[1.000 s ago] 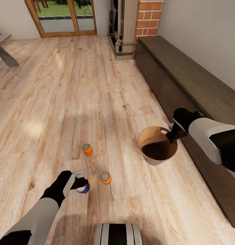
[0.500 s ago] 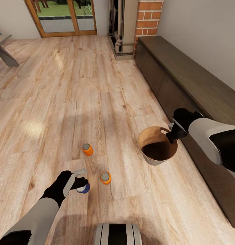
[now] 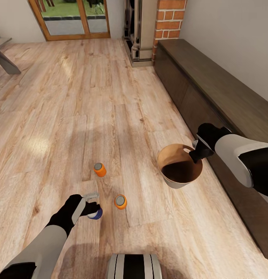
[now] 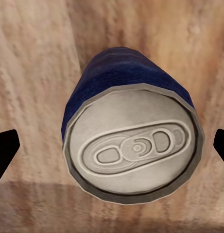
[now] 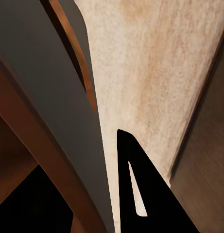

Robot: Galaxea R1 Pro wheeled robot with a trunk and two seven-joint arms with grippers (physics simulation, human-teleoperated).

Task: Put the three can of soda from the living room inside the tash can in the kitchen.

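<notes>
While I sit at the controls: first can is not lifted yet.
Left hand [image 3: 93, 204]: spread wide around the dark blue can [image 4: 131, 145], tips clear of its sides.
Right hand [image 3: 196, 152]: pinching the rim of the trash can [image 3: 170, 179], held near the long cabinet [image 3: 211, 85].
Orange cans [image 3: 99, 169]: one stands ahead, the other [image 3: 120, 202] just beside the blue one, on the wood floor [image 3: 72, 116].
Next move, I judge: press the fingers together, then lift.
Writing: none readable; only a plain pull-tab on top.
</notes>
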